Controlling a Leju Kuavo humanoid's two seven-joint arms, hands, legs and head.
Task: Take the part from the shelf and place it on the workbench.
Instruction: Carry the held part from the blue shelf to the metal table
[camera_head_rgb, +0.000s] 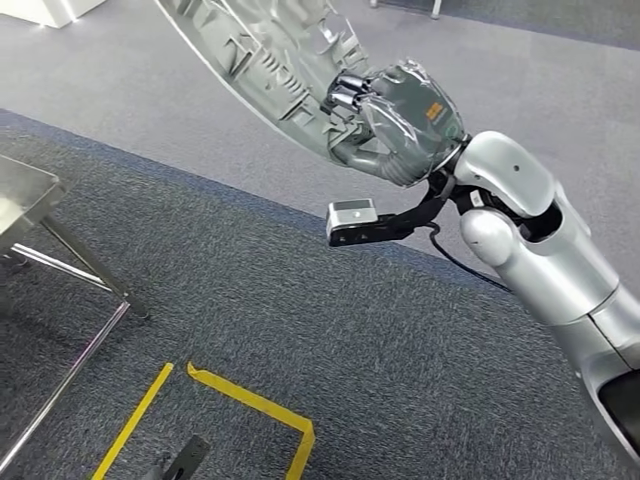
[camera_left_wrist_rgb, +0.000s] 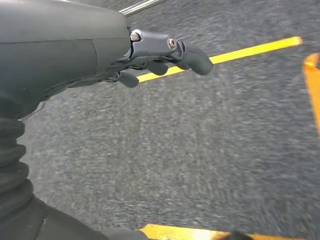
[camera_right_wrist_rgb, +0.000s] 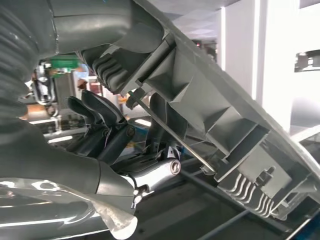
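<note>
A long grey ribbed plastic part (camera_head_rgb: 272, 60) slants across the top of the head view, held up above the carpet. My right hand (camera_head_rgb: 392, 120) grips its lower end, fingers wrapped round the edge. The right wrist view shows the same part (camera_right_wrist_rgb: 226, 125) from its ribbed underside, with my right hand's fingers (camera_right_wrist_rgb: 102, 120) hooked over its edge. My left hand (camera_left_wrist_rgb: 162, 55) hangs over the carpet with its fingers stretched out and nothing in them.
A metal bench or frame (camera_head_rgb: 45, 230) stands at the left edge of the head view, its legs on the dark carpet. Yellow tape lines (camera_head_rgb: 249, 400) mark the floor in front of me. Yellow tape (camera_left_wrist_rgb: 256, 49) also crosses the left wrist view.
</note>
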